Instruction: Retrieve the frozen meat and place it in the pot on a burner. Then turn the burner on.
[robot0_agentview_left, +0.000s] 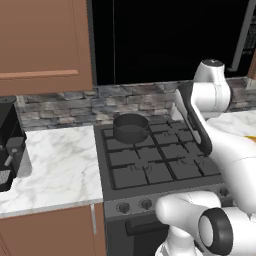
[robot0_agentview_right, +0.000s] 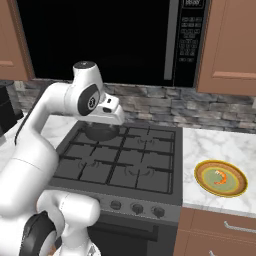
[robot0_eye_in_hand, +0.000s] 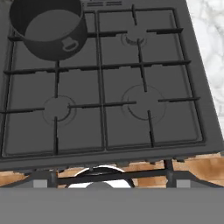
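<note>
Gripper state I cannot tell; it is hanging over the black cast-iron grates, near the round dark metal pot (robot0_eye_in_hand: 47, 27). Curved orange meat (robot0_agentview_right: 220, 176) is lying on a round plate (robot0_agentview_right: 202, 178).

In the right base view the pot (robot0_agentview_right: 100, 132) sits largely behind the arm's hand, with just a dark curve of its side showing below. The gripper's fingers are not to be made out there or in the left base view, so the stand of its jaws cannot be told. In the hand view the pot (robot0_eye_in_hand: 48, 28) is cut by the top edge. The coffee machine (robot0_agentview_left: 9, 145) is cut by the left edge. The meat (robot0_agentview_right: 220, 176) on the plate (robot0_agentview_right: 202, 182) is too small to show detail. The stove knobs (robot0_agentview_right: 136, 208) are too small to read.
</note>
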